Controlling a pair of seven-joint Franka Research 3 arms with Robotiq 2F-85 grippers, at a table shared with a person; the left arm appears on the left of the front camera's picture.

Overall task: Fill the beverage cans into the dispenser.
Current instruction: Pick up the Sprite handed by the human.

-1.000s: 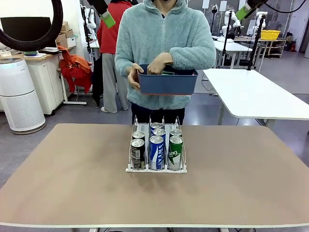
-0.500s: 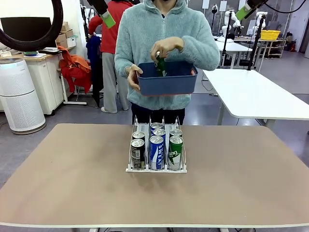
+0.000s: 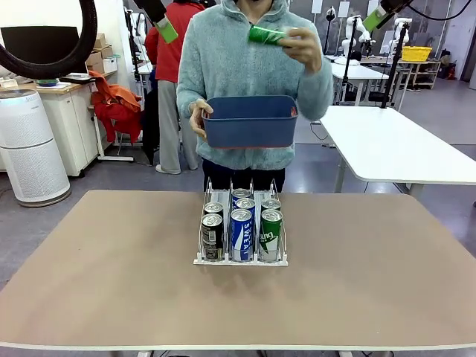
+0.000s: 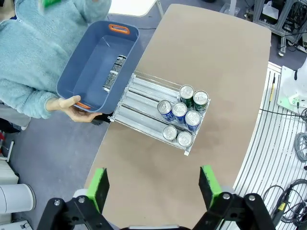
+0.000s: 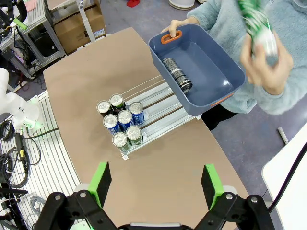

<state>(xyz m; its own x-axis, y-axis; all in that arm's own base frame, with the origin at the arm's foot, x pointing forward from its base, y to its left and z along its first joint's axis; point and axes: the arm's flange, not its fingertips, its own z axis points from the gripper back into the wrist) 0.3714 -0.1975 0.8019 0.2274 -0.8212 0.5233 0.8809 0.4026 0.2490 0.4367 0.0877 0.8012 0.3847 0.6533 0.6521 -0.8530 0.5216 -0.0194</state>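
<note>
Seven beverage cans [image 3: 241,232] stand at the front of the dispenser [image 4: 139,103], mid-table [image 3: 111,282]. Beyond it you see the person's hand [image 3: 305,46] holding a green can [image 3: 266,35] up sideways. The other hand [image 3: 197,119] grips a blue bin [image 3: 251,123] with one black can [image 5: 176,74] inside. Your left end effector [image 4: 154,181] and right end effector [image 5: 156,184] hang released, high above.

Brown table [image 3: 104,297], white dispenser [image 3: 240,261] near its middle

cans [image 3: 242,227] block dispenser [image 4: 139,101] front, rear lanes open, bin [image 3: 251,123] behind
</note>
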